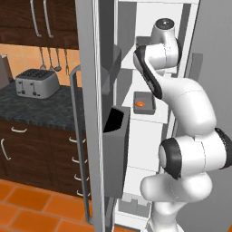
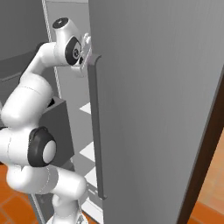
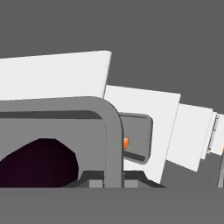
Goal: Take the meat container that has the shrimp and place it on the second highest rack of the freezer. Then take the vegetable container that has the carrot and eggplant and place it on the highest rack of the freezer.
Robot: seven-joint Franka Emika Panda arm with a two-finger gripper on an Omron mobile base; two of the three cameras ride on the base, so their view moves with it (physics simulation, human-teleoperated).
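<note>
Shrimp sits in its grey meat container on a white rack inside the open freezer, about halfway up. Closer in, the hand view shows a grey door bin with a dark inside.

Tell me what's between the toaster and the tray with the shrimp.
In the left base view, the open freezer door, with its dark bins, stands between the toaster and the shrimp tray.
</note>
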